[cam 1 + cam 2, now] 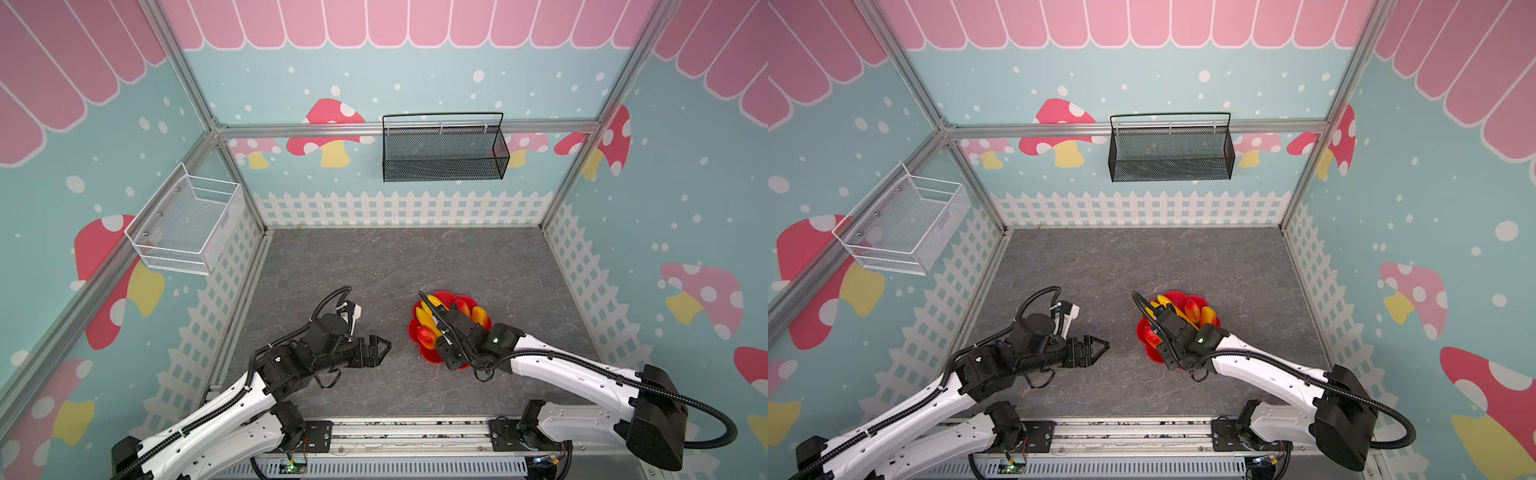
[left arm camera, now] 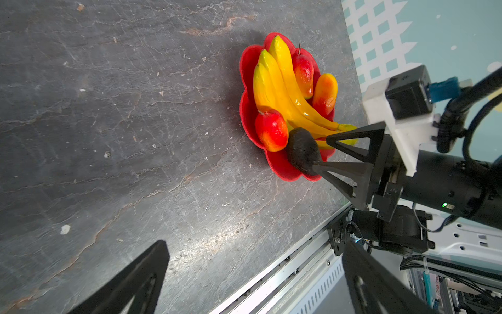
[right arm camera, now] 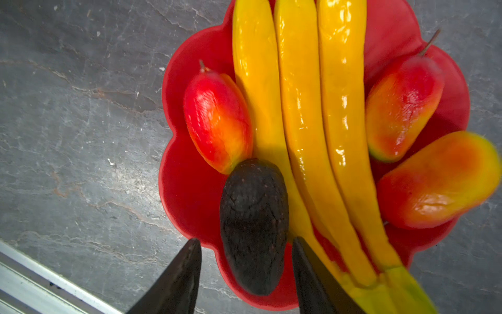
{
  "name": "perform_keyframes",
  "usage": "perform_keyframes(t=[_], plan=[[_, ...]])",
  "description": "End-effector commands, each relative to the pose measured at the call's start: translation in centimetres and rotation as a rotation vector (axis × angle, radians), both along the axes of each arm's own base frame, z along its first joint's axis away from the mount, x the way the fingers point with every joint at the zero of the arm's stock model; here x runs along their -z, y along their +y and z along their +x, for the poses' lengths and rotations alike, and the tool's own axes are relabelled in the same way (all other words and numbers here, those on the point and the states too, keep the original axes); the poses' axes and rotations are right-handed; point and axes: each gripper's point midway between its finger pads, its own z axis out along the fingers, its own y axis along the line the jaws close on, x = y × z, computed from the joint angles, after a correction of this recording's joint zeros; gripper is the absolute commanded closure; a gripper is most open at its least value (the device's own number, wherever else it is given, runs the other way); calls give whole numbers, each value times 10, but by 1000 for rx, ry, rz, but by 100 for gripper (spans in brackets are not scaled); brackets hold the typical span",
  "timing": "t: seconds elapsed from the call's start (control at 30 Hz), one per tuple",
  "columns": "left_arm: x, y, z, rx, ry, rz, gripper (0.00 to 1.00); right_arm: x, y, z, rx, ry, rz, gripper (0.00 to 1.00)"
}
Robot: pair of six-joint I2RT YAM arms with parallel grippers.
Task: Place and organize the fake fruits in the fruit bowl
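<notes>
The red flower-shaped fruit bowl (image 1: 444, 297) (image 1: 1177, 296) (image 2: 247, 65) (image 3: 190, 190) sits right of centre on the grey floor. In it lie the yellow banana bunch (image 1: 426, 318) (image 2: 282, 89) (image 3: 298, 108) and three red-orange mangoes (image 3: 217, 125) (image 3: 402, 108) (image 3: 440, 179). The dark avocado (image 2: 301, 149) (image 3: 254, 217) rests at the bowl's near edge, against one mango and the bananas. My right gripper (image 1: 438, 322) (image 2: 321, 152) (image 3: 245, 240) hangs over it, open, with a gap between one finger and the avocado. The arm hides the avocado in both top views. My left gripper (image 1: 384, 347) (image 1: 1104, 345) (image 2: 255, 244) is open and empty, left of the bowl.
A black mesh basket (image 1: 444, 153) hangs on the back wall and a white wire basket (image 1: 187, 220) on the left wall. The metal front rail (image 1: 407, 432) runs behind both arm bases. Patterned walls enclose the floor on three sides.
</notes>
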Motion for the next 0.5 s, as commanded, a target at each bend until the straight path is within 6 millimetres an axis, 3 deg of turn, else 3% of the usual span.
perform_keyframes(t=[0.0,0.1,0.3,0.47], plan=[[-5,-1,2,5,-16,-12,0,-16,3,7,4,-49,24,38],[-9,-1,5,3,-36,-5,0,-33,7,15,6,-94,45,32],[-26,8,38,-80,-115,66,0,-96,10,43,49,-227,115,15],[-29,19,75,-176,-140,121,0,-136,-27,84,167,-318,178,9]])
